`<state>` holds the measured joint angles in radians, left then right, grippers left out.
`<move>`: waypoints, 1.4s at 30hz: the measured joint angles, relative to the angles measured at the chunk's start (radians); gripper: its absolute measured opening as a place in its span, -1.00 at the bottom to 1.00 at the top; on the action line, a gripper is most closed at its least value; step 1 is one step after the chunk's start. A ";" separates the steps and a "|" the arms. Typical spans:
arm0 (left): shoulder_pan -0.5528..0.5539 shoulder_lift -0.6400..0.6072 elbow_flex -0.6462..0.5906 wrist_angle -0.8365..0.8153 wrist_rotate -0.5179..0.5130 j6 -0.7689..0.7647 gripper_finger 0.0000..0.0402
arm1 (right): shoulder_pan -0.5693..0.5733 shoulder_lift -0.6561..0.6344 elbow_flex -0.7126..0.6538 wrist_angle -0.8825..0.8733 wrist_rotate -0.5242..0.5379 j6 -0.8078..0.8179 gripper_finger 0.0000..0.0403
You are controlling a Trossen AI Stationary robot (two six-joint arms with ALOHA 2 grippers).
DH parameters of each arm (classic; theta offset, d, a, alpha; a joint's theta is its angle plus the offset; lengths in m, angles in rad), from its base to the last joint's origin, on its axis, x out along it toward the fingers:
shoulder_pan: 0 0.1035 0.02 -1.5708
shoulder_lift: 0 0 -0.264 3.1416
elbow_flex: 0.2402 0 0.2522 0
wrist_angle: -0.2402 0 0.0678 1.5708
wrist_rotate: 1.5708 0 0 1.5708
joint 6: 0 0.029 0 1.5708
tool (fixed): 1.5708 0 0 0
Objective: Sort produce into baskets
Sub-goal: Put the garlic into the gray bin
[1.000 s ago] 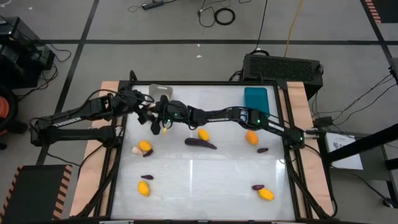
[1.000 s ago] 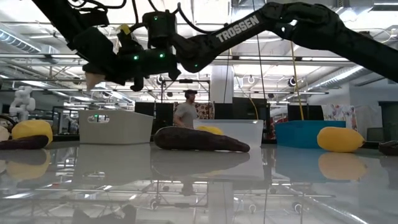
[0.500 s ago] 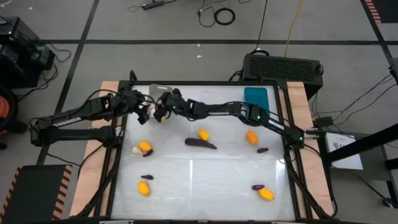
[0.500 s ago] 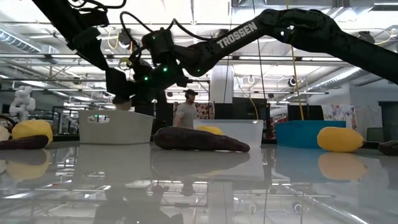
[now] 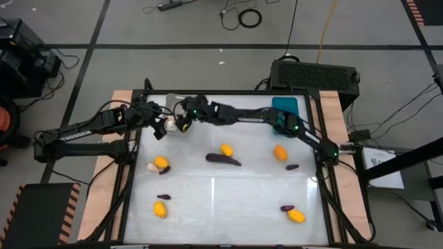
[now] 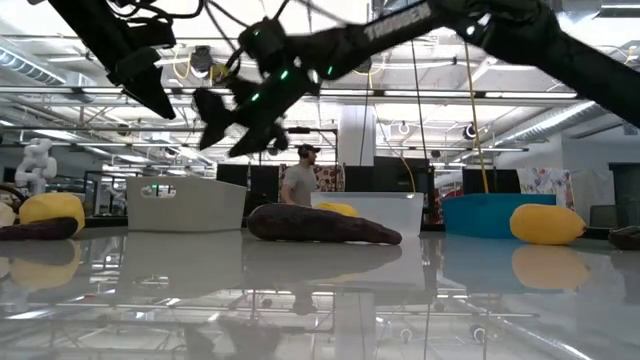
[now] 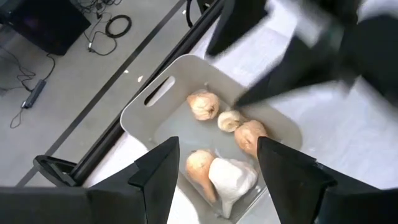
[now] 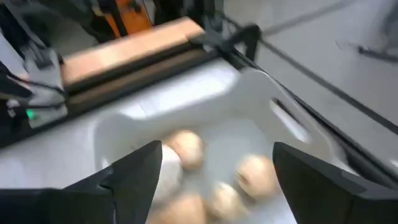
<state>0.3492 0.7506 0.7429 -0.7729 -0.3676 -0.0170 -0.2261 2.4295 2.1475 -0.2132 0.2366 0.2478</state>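
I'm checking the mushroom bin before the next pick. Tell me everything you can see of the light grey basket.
The light grey basket is a small rectangular bin of smooth, plastic-looking material, with rounded corners and a slot handle cut in one end wall. It stands upright at the table's far edge, left of centre. Inside lie about five whitish-beige mushroom-like bulbs, resting on its floor and partly against each other. Both grippers hang above it; neither touches it.

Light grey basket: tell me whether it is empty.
Not empty. The light grey basket holds several whitish-beige mushroom pieces on its floor.
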 joint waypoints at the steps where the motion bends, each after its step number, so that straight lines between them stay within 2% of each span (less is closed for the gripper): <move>1: 0.000 0.000 0.000 0.000 0.000 -0.001 0.11 | -0.004 -0.029 0.000 -0.071 -0.001 0.001 0.49; 5: -0.001 -0.001 0.000 0.000 0.000 -0.002 0.11 | -0.011 -0.125 0.000 -0.354 0.000 -0.005 0.49; 11: -0.003 0.002 0.000 0.002 0.025 -0.004 0.11 | 0.012 -0.248 -0.001 -0.654 -0.008 -0.031 0.49; 15: -0.003 0.003 0.000 0.010 0.133 -0.022 0.11 | 0.051 -0.327 0.000 -0.868 -0.009 -0.041 0.49; 19: -0.009 0.002 -0.016 0.084 0.296 -0.106 0.11 | 0.111 -0.389 -0.001 -1.020 -0.009 0.003 0.49; 22: -0.045 0.008 -0.036 0.155 0.406 -0.159 0.11 | 0.168 -0.436 0.000 -1.110 -0.008 0.009 0.48; 27: -0.165 0.038 -0.039 0.272 0.491 -0.289 0.11 | 0.294 -0.498 -0.001 -1.264 -0.043 -0.054 0.48; 29: -0.236 0.050 -0.039 0.347 0.497 -0.315 0.11 | 0.356 -0.537 -0.001 -1.300 -0.062 -0.062 0.48; 32: -0.340 0.074 -0.039 0.448 0.489 -0.319 0.11 | 0.454 -0.608 -0.001 -1.303 -0.037 -0.031 0.48; 36: -0.468 0.118 -0.038 0.486 0.422 -0.344 0.11 | 0.603 -0.731 -0.061 -1.233 0.138 0.071 0.48; 39: -0.556 0.167 -0.038 0.472 0.338 -0.376 0.11 | 0.713 -0.842 -0.203 -1.153 0.248 0.158 0.48; 42: -0.622 0.231 -0.032 0.468 0.302 -0.419 0.11 | 0.798 -0.955 -0.416 -1.025 0.321 0.234 0.48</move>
<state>-0.2729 0.9818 0.7110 -0.3049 -0.0657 -0.4357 0.5714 1.4744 1.7311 -1.2382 0.5573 0.4821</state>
